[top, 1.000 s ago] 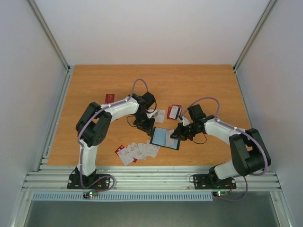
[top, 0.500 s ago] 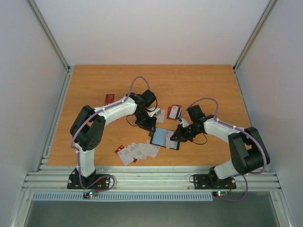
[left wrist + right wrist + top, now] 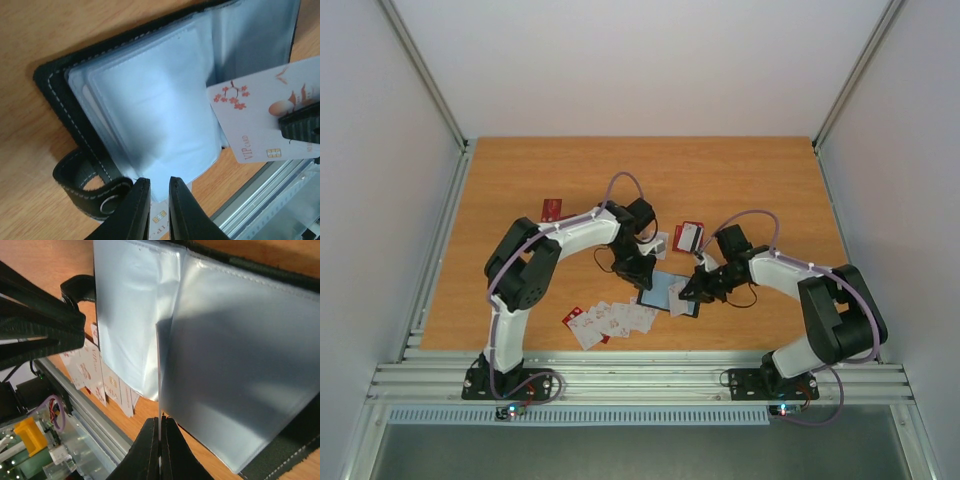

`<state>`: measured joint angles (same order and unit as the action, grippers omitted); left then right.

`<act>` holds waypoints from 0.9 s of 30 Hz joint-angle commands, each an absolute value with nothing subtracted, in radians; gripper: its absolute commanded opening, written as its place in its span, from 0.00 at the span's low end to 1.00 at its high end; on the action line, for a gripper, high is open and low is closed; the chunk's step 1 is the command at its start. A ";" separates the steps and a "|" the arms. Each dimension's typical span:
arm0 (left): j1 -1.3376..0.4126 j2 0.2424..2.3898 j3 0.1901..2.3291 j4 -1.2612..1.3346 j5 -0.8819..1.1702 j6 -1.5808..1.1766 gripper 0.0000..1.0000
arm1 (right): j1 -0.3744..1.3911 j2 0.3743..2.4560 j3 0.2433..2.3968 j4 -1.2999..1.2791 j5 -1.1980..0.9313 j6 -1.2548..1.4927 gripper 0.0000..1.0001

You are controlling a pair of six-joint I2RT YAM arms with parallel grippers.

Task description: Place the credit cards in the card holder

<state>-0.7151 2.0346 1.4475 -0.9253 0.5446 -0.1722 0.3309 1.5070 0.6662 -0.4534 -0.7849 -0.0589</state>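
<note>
card holder (image 3: 663, 291) lying open, pale sleeves up, mid bench (image 3: 770, 180), closer to near edge than far edge. L gripper (image 3: 159, 181) sitting at holder's sleeve edge, jaws nearly together w/ a thin slit showing. Sleeve corner is reaching the tips, can't tell if it's pinching it. R gripper (image 3: 159, 421) clamping tight on white VIP card (image 3: 260, 115), holding it tilted at holder's right half, card's corner overlapping the sleeves. Rest of credit cards (image 3: 610, 320) fanning out by near edge, just left of holder. Red card (image 3: 551, 208) lying alone toward far-left. More cards (image 3: 688, 236) lying just beyond holder.
</note>
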 commanded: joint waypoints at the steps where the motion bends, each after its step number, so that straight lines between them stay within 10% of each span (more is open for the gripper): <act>1: -0.720 2.074 1.498 -0.934 0.557 -0.172 0.12 | 0.336 1.457 0.631 -0.457 -0.776 -0.064 0.01; 27: -0.725 2.161 1.521 -0.990 0.453 -0.146 0.04 | 0.335 1.536 0.599 -0.281 -0.833 -0.007 0.01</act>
